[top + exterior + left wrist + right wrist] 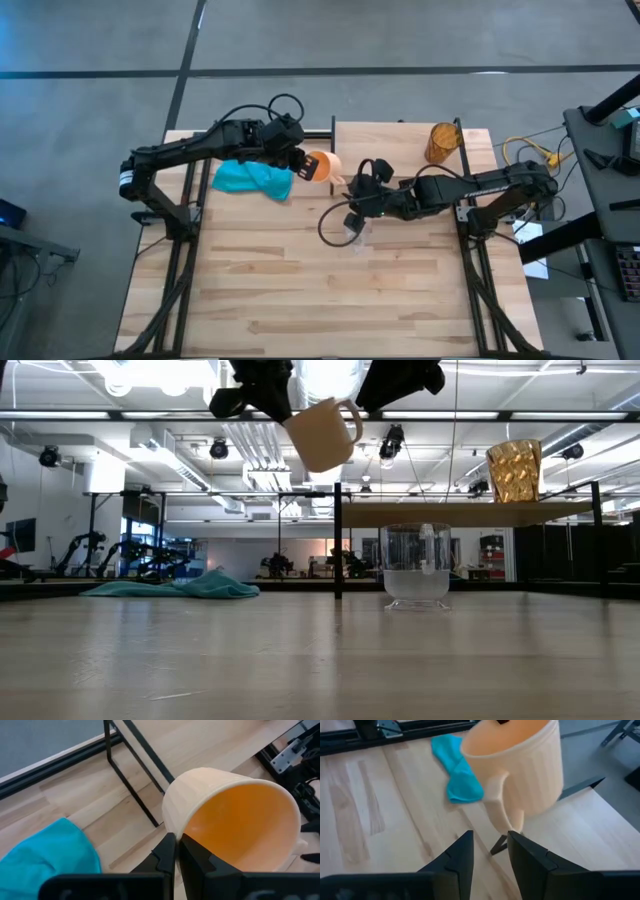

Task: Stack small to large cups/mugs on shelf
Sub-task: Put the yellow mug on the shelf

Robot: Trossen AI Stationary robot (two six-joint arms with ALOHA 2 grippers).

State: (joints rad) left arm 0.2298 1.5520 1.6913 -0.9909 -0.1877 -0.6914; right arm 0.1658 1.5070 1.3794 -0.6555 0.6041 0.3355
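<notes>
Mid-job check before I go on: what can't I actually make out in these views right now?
- Left gripper: the mug hides how far its fingers reach over the rim, left wrist view.
- Glass cup: in the high view the right arm covers most of it.
- Right gripper: the arm above it is cut off by the low view's top edge.
- Brown cup: its inside is too small to see.
</notes>
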